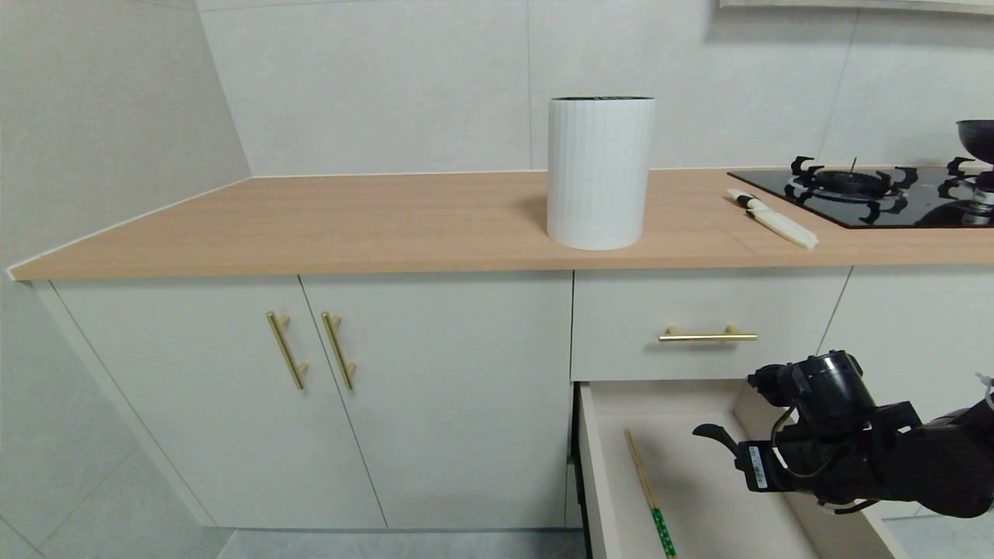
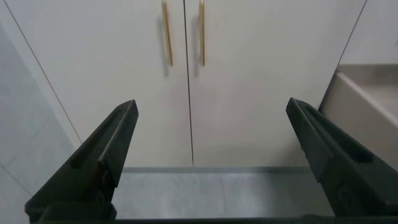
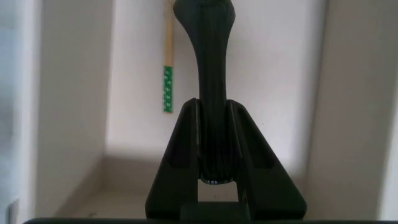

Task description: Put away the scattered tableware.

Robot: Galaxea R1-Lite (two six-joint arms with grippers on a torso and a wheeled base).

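Note:
My right gripper (image 1: 747, 456) hangs over the open drawer (image 1: 596, 466) under the counter, shut on a black utensil (image 1: 713, 433) whose curved end sticks out toward the drawer's middle. In the right wrist view the fingers (image 3: 186, 130) clamp that black utensil (image 3: 209, 43) by its handle. A pair of wooden chopsticks with green ends (image 1: 649, 491) lies on the drawer floor near its left wall, and the chopsticks (image 3: 167, 74) sit beyond the utensil. My left gripper (image 2: 211, 109) is open and holds nothing, low in front of the cabinet doors (image 2: 186, 81). A cream-handled knife (image 1: 773, 219) lies on the counter.
A tall white ribbed cylinder (image 1: 599, 172) stands on the wooden counter (image 1: 349, 225). A black gas stove (image 1: 870, 194) is at the right. A shut drawer with a gold handle (image 1: 707, 336) is above the open one. Double doors with gold handles (image 1: 311, 349) are at the left.

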